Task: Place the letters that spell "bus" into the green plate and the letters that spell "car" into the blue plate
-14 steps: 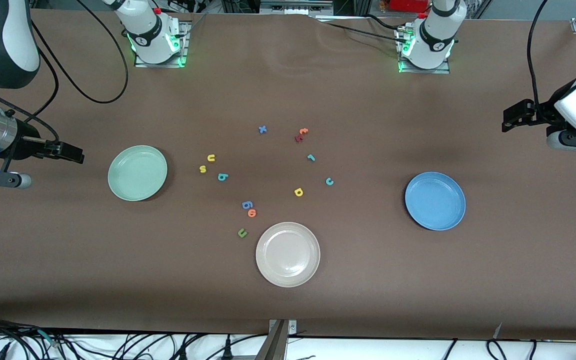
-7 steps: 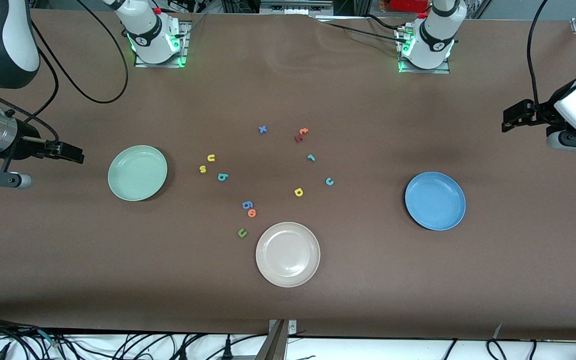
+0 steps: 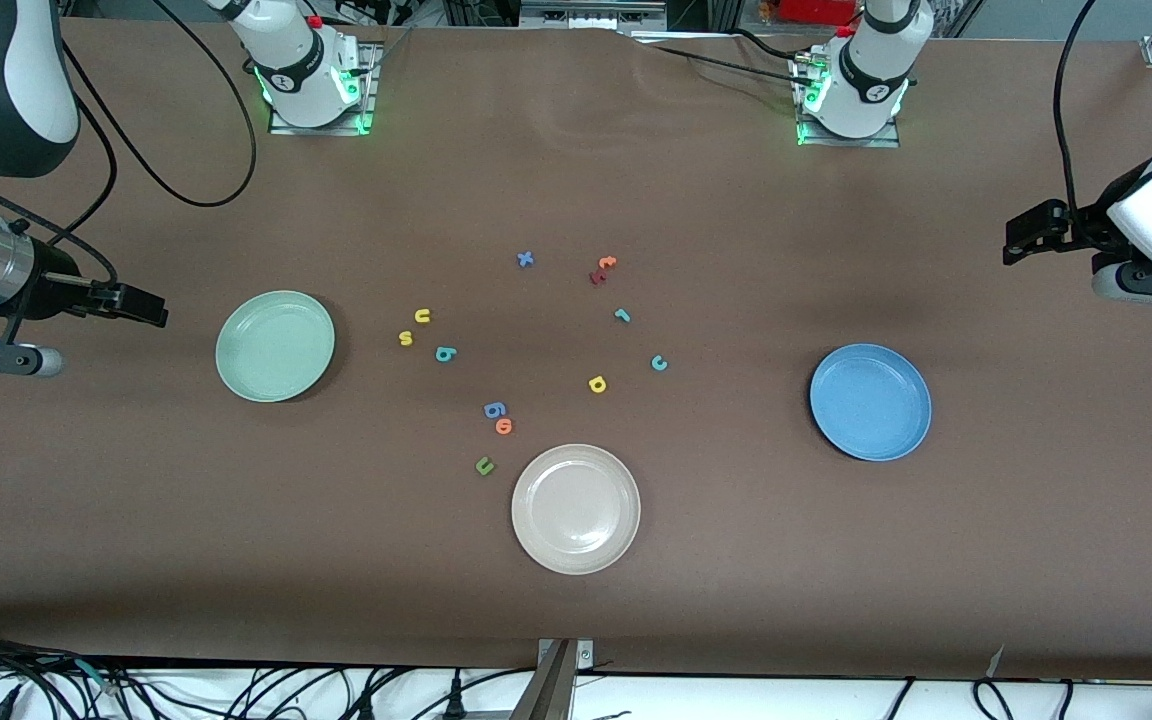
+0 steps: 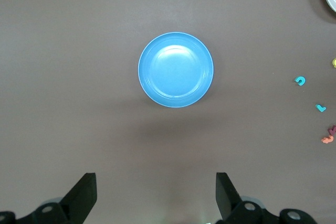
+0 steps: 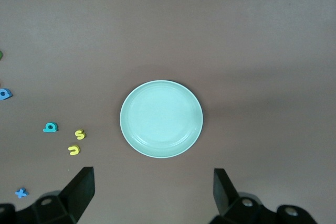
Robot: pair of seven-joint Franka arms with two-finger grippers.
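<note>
The empty green plate [image 3: 275,346] [image 5: 161,118] lies toward the right arm's end, the empty blue plate [image 3: 870,402] [image 4: 176,70] toward the left arm's end. Between them on the table lie the yellow "u" [image 3: 423,316], yellow "s" [image 3: 405,338] and teal "b" [image 3: 445,353], then the teal "r" [image 3: 622,315], teal "c" [image 3: 659,363] and yellow "a" [image 3: 597,383]. My right gripper [image 3: 141,303] [image 5: 153,190] hangs open and empty over bare table beside the green plate. My left gripper [image 3: 1026,238] [image 4: 156,192] hangs open and empty over bare table beside the blue plate.
A cream-white plate [image 3: 575,509] sits nearer the front camera than the letters. Other letters lie loose: blue "x" [image 3: 525,259], orange "t" [image 3: 606,262], a dark red one [image 3: 597,277], blue "g" [image 3: 494,409], orange "o" [image 3: 504,426], olive "u" [image 3: 484,465].
</note>
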